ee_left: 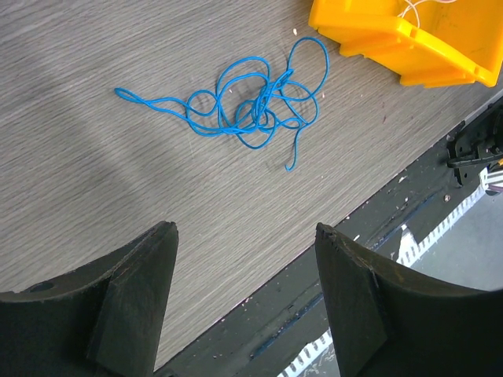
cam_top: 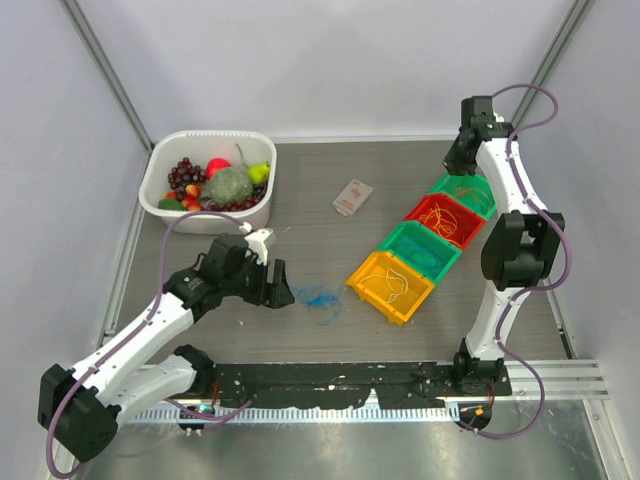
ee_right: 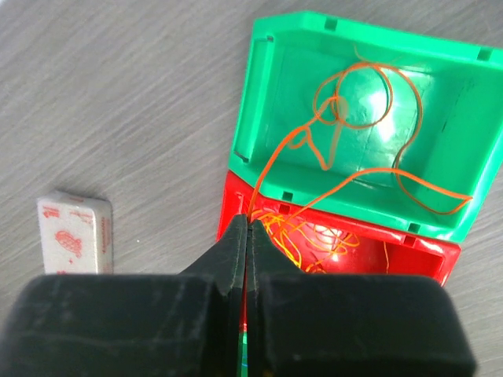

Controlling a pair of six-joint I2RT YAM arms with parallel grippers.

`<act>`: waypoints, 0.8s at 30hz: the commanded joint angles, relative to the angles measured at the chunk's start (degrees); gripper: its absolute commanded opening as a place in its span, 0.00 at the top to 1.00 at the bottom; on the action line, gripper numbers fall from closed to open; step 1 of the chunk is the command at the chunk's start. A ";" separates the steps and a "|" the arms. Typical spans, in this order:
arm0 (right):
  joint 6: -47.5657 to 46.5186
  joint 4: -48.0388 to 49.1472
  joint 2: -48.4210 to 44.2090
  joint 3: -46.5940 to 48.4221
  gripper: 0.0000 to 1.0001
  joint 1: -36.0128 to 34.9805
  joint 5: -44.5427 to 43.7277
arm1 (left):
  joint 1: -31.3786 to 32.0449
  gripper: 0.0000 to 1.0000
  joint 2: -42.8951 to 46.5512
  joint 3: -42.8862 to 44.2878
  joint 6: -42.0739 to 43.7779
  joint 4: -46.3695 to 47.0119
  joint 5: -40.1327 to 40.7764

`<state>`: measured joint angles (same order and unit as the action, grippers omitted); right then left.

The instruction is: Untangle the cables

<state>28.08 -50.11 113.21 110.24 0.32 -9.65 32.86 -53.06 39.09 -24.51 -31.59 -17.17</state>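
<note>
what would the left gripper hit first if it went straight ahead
Probably the blue cable tangled on the table, right ahead of the open left gripper; it might touch bare wood just short of it, depth is unclear.

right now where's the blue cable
Top view: the blue cable lies tangled on the table, between the open left fingers and the yellow bin.
</note>
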 commanded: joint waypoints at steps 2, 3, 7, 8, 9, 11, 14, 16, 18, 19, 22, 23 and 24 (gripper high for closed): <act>1.54 1.41 -3.96 -4.23 0.99 0.03 0.60 | -0.34 0.25 1.20 0.37 1.75 1.62 -1.11; 1.89 2.02 -4.05 -4.76 0.99 0.38 1.12 | -0.34 0.25 1.29 0.37 1.75 1.54 -1.20; 2.07 7.72 -2.82 -7.84 0.99 3.37 4.02 | -0.26 0.25 1.12 0.28 1.84 1.62 -1.20; 1.72 8.18 -1.25 -7.41 0.99 4.16 3.94 | -0.25 0.25 1.03 0.28 1.75 1.62 -1.29; 1.20 8.27 -0.28 -6.62 0.99 4.60 3.85 | -0.34 0.25 0.94 0.37 1.75 1.62 -1.46; 0.67 8.10 3.15 -2.85 0.99 5.48 3.85 | -0.25 0.25 0.59 0.46 1.66 1.62 -1.55; -0.65 8.62 6.75 0.32 0.99 6.62 1.93 | -0.34 0.25 0.50 0.63 1.22 1.45 -1.55; -1.09 9.15 8.59 2.78 0.99 6.98 1.74 | -0.34 0.25 0.24 0.72 0.96 1.27 -1.64; -1.61 8.54 10.62 4.72 0.99 7.07 2.26 | -0.34 0.25 0.15 0.90 0.78 1.10 -1.64; -1.97 8.53 11.15 5.16 0.99 7.07 2.44 | -0.26 0.25 -0.03 0.99 0.61 1.10 -1.64; -3.64 8.45 13.18 5.34 0.99 7.07 3.67 | -0.34 0.25 -0.55 1.25 0.08 0.75 -1.82; -3.82 7.92 13.61 6.04 0.99 6.98 4.11 | -0.43 0.25 -0.73 1.34 -0.18 0.74 -1.90; -4.34 6.61 13.62 6.57 0.99 6.89 4.37 | -0.34 0.25 -0.91 1.43 -0.36 0.66 -1.90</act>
<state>26.24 -42.94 126.41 113.23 7.70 -6.24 32.86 -53.34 39.09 -23.88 -31.62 -17.98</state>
